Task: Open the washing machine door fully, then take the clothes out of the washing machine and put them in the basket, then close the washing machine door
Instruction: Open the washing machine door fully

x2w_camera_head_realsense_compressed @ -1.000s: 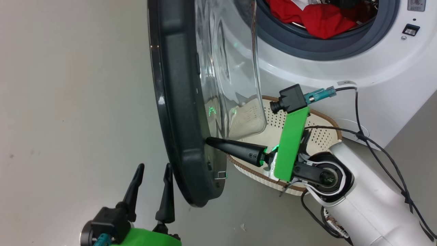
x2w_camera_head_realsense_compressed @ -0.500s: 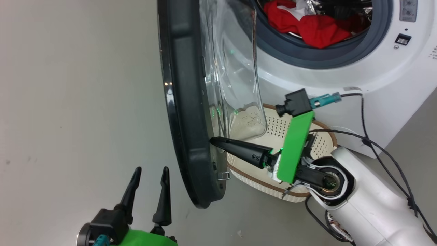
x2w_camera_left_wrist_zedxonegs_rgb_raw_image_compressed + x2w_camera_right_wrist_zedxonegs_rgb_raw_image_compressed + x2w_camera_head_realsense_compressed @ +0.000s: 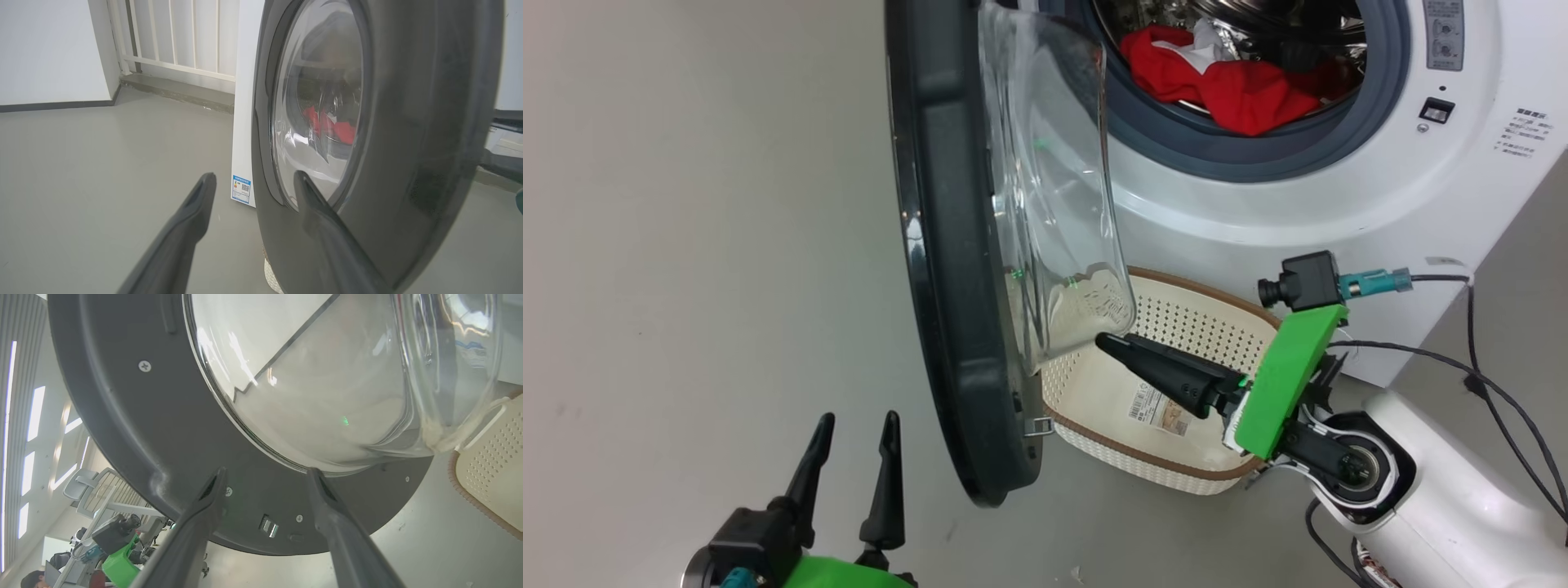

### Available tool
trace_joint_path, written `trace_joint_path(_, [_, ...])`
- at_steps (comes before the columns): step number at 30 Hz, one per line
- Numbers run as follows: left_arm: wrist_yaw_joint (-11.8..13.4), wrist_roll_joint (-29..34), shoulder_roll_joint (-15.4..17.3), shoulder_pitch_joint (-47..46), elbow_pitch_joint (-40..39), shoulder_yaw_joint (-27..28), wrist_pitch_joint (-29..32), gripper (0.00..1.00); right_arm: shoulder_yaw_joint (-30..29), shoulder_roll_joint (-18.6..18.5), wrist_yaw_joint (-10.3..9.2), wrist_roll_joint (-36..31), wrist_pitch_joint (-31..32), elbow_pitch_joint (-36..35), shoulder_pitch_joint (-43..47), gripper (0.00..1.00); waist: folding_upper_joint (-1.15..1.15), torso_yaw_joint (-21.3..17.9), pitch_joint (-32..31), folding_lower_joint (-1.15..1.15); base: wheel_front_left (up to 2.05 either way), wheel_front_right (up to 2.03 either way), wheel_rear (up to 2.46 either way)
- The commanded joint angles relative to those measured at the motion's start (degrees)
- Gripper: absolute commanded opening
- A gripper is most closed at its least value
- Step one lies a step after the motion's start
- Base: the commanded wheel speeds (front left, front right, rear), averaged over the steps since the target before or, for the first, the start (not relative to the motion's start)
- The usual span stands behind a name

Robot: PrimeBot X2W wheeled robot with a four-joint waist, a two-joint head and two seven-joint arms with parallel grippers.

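Observation:
The washing machine door (image 3: 947, 245) stands swung out, edge-on in the head view, its glass bowl (image 3: 1054, 204) facing the white washing machine (image 3: 1258, 204). Red clothes (image 3: 1225, 82) lie in the drum. The cream basket (image 3: 1176, 327) sits on the floor below the opening, with a paper label on its bottom. My right gripper (image 3: 1107, 343) hangs open over the basket, a little off the door's inner face (image 3: 122, 396), touching nothing. My left gripper (image 3: 858, 420) is open beside the door's outer rim (image 3: 408, 122), holding nothing. The clothes (image 3: 331, 126) show through the glass.
Black cables (image 3: 1462, 327) trail from my right arm past the machine's lower corner. A blue label (image 3: 242, 188) is on the machine's side panel. A white railing (image 3: 175, 41) and wall stand behind. A person's head (image 3: 32, 575) shows at the right wrist view's lower left.
My right gripper has opened and drawn back from the door's inner rim to above the basket. The head camera has shifted. The left gripper stays open.

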Motion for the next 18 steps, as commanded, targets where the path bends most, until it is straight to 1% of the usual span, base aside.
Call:
trace_joint_path(1, [-0.44,0.82,0.79,-0.59,-1.0,2.33,-0.7,1.0,0.68,-0.12,0.44,-0.67,-1.19,-1.09,0.88,1.0,0.0,-0.34,-0.22,0.0,0.0,0.0,0.0])
trace_joint_path(13, [-1.21,1.37,0.79,-0.05,-0.31,4.45,-0.7,1.0,3.42,-5.52,0.44,-1.75,-8.49,0.65,5.1,1.0,0.0,-2.29,-1.19,0.0,0.0,0.0,0.0])
trace_joint_path(18, [-1.28,1.48,0.79,0.21,-0.2,4.96,-0.7,1.0,5.01,-7.94,0.44,-3.65,-12.61,1.92,6.08,1.0,0.0,-2.94,-1.53,0.0,0.0,0.0,0.0])
